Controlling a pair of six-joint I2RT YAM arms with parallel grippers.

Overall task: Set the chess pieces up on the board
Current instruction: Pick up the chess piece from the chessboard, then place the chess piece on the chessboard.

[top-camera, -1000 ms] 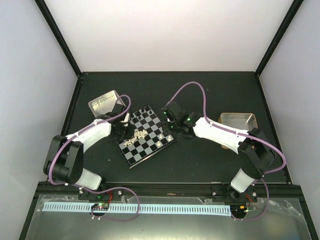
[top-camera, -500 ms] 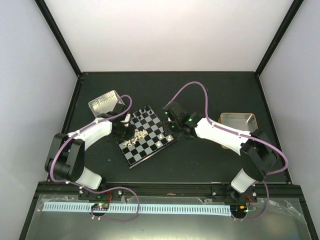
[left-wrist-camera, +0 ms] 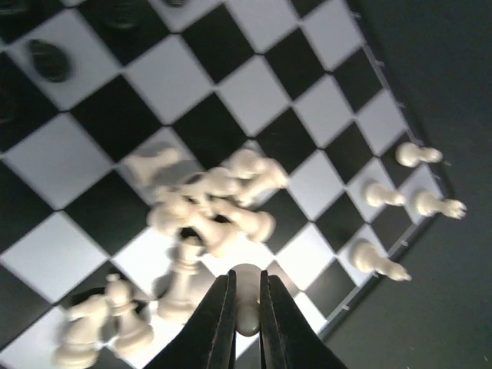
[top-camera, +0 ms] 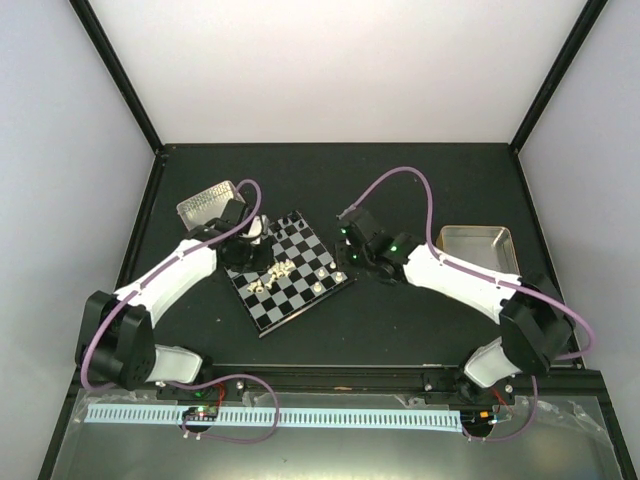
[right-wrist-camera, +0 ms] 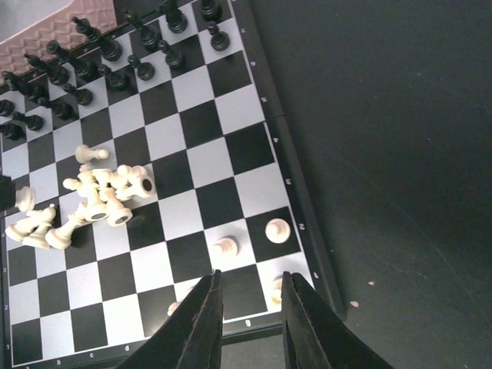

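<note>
The tiny cream-white pawn (left-wrist-camera: 246,309), pinched only at the tips of the closed left gripper (left-wrist-camera: 246,278), could be dropped among toppled cream pieces (left-wrist-camera: 219,204); the right gripper (right-wrist-camera: 250,281) is held ajar, empty.

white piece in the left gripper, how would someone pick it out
Find the checkered board on the table, then the heap of white pieces on it. Close to that heap, one white piece is pinched in the shut left gripper; all the others lie or stand free.
</note>
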